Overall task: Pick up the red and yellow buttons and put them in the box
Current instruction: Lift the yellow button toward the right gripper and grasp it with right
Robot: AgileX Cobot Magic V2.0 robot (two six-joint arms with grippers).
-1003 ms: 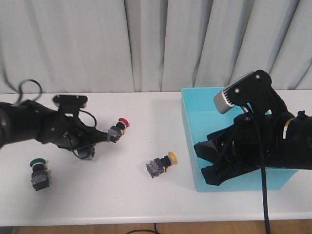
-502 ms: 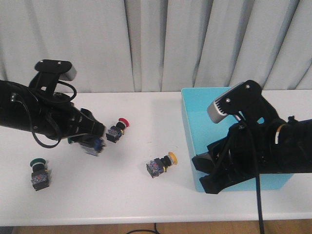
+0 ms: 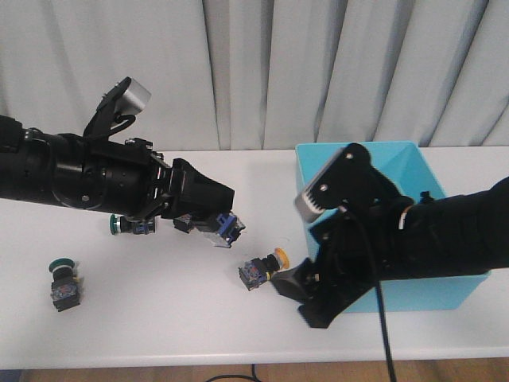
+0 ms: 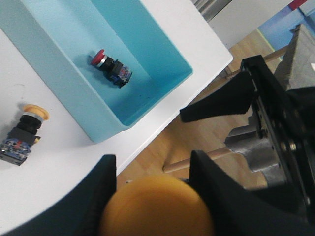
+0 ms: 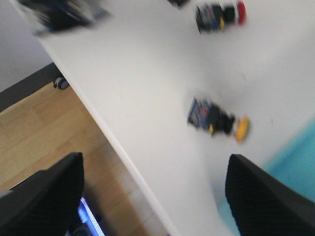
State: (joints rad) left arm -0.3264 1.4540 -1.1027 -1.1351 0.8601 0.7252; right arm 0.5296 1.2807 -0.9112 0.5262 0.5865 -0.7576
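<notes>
My left gripper is shut on a yellow button and holds it above the table's middle, left of the turquoise box. The box also shows in the left wrist view, with a red button lying inside it. A second yellow button lies on the table in front of the box's left wall; it also shows in the right wrist view. Another red button lies on the table, mostly hidden behind my left gripper in the front view. My right gripper is open and empty, just right of the lying yellow button.
Two green-capped buttons lie on the left, one under my left arm and one near the front edge. My right arm covers the box's front left corner. The table's front edge runs below my right gripper.
My left gripper has lifted a button off the table and carried it right, toward the box. My right arm has swung left out of the box, toward the lying yellow button.
</notes>
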